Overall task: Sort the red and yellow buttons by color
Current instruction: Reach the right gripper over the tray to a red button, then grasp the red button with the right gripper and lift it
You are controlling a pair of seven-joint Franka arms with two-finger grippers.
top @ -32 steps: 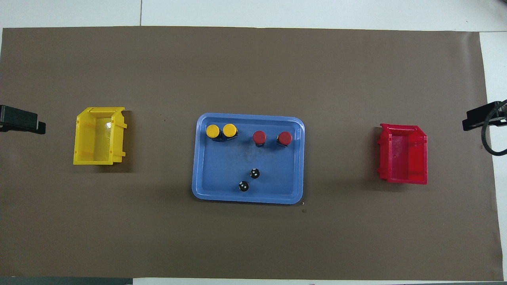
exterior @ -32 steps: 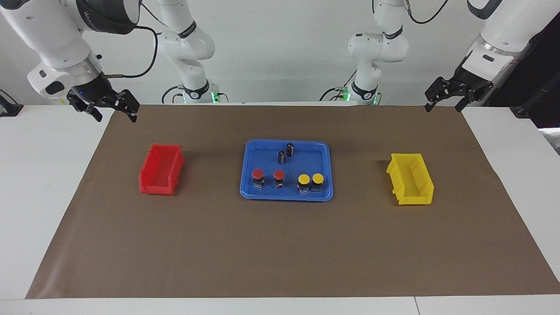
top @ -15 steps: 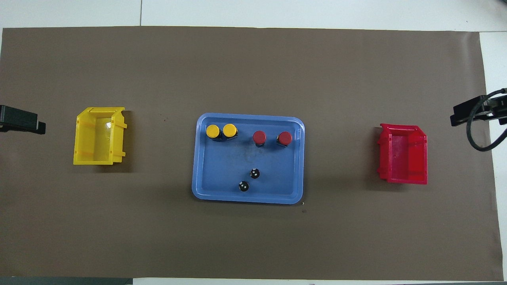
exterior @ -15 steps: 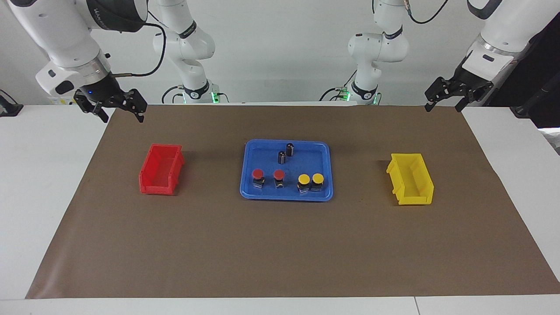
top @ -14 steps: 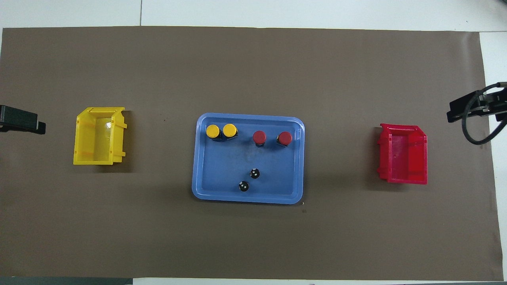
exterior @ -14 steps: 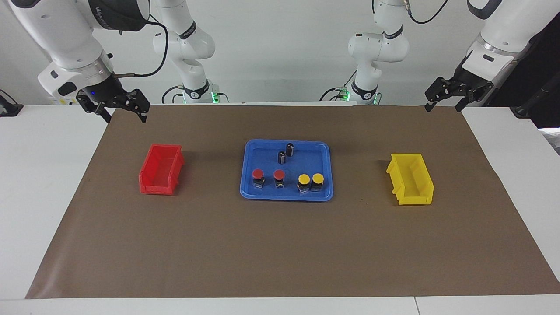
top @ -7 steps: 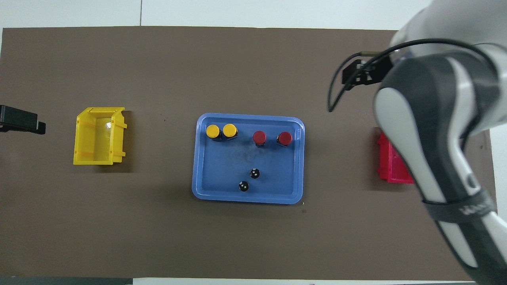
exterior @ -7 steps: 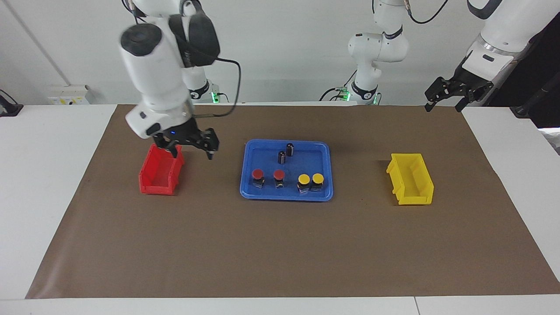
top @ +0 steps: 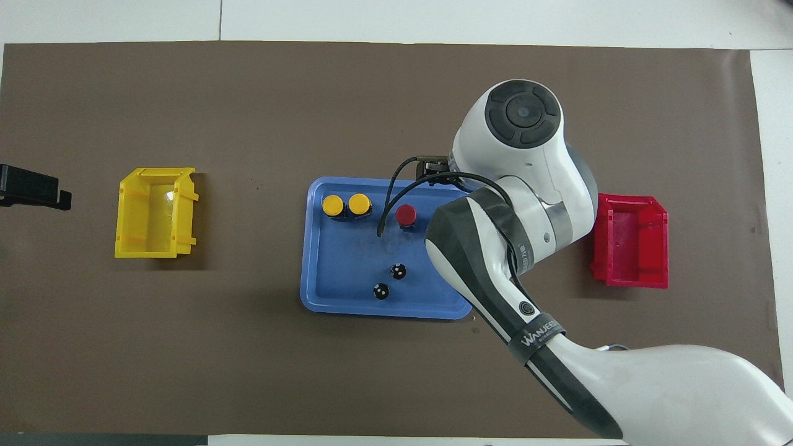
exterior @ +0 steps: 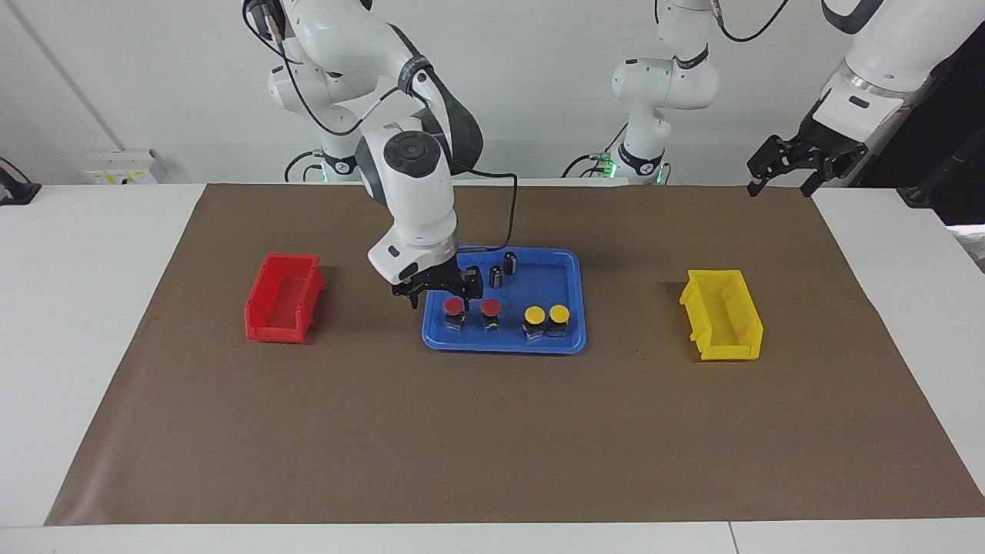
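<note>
Round glossy red button (exterior: 453,306) under right gripper (exterior: 442,294), jaws apart

Light even and bright, from above. Soft short shadows beside the red bin (exterior: 282,298) and yellow bin (exterior: 722,314) on my worktop (exterior: 492,431). Small glare spot inside the yellow bin, overhead view. Both views sharp; edges undistorted.

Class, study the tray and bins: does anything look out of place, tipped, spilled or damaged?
Nothing stands out. All four buttons and two dark cylinders stand upright in the blue tray; the red bin and yellow bin sit empty, intact.
</note>
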